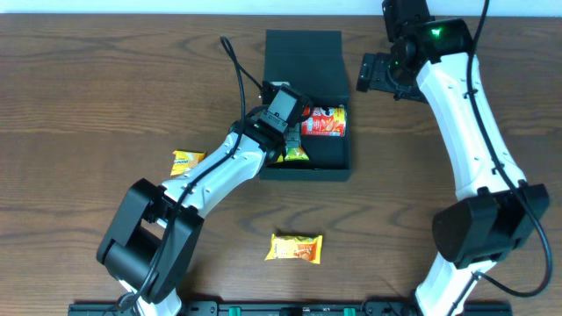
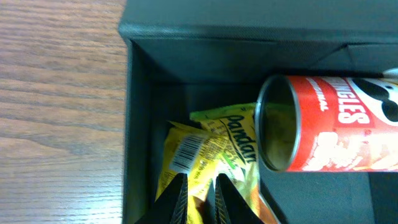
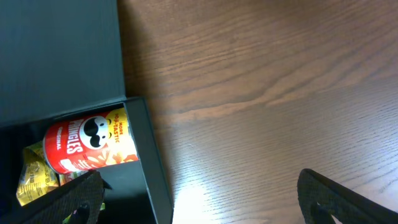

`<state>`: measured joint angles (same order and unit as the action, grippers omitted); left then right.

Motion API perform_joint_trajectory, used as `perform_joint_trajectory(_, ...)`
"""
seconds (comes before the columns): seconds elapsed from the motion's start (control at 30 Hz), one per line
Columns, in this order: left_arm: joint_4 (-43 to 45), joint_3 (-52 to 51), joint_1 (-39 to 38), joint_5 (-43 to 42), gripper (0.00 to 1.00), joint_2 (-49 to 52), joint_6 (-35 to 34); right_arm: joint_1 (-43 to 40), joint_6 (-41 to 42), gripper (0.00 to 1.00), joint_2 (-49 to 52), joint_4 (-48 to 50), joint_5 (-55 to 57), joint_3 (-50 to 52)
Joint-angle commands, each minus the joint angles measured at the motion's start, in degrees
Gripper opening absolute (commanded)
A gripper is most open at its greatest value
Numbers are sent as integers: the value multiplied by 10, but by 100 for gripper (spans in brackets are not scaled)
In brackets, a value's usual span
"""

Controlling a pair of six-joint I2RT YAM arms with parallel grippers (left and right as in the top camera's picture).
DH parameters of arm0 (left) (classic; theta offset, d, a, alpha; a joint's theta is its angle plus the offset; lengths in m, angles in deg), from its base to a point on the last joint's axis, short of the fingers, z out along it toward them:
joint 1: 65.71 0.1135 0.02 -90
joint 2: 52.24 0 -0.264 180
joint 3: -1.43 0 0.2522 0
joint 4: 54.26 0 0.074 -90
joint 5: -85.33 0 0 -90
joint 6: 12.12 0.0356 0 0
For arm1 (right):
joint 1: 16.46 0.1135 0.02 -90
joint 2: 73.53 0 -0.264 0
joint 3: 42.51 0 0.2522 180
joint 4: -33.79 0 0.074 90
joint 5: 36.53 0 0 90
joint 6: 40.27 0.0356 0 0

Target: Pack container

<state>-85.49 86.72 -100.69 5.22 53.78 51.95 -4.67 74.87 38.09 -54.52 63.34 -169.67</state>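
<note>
Container [image 1: 307, 171] is seen open on the desk [image 1: 88, 79], directly beneath the left hand [image 2: 200, 182] and just left of the right hand [image 3: 199, 202], which is spread wide over bare wood. A can [image 2: 336, 124] is laid inside, ahead and right of the left hand, which is narrowed onto a yellow packet [image 2: 186, 155]. Were it released askew, that packet could be propped on the can and the lid [image 1: 303, 53] blocked from closing.

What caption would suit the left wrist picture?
Left gripper pinching a yellow snack packet inside the container, beside a red Pringles can.
</note>
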Motion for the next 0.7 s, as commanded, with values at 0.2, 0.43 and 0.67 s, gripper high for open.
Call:
perform_joint_trajectory(0.2,-45,81,1,51,20,-48,34,-1,-6,99,0,0,2,3)
perform_joint_trajectory(0.43,-285,157,2,97,78,-123,158,-1,-6,99,1,0,2,3)
perform_joint_trajectory(0.67,-487,157,2,67,95,-158,249,2,-58,99,0,-22,-26,3)
